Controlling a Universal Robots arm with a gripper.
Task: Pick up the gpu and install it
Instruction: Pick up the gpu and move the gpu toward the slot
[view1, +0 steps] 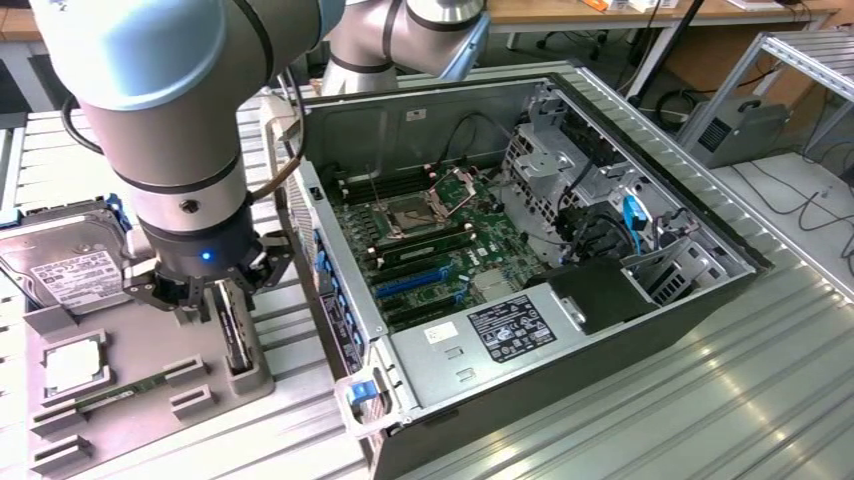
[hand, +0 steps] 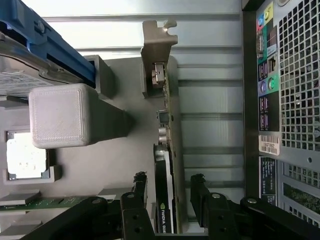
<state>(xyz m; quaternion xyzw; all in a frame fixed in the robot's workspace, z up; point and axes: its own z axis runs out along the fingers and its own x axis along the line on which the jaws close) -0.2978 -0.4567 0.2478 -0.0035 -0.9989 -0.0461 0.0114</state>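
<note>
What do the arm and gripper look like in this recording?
The arm has silver-grey tubular links with pale blue joint caps and a black cable alongside. Its black wrist section carries a blue light. The gripper is black, with jointed linkage fingers and silvery pivot pins.

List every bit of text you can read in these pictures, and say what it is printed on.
"QUA": white letters on the gpu, between the sides of the open pincer; the rest is cut off.
Too small to read: the white label on the hard drive.
Too small to read: the black label inside the computer case.
Unreadable: the barcode sticker on the case's back.
</note>
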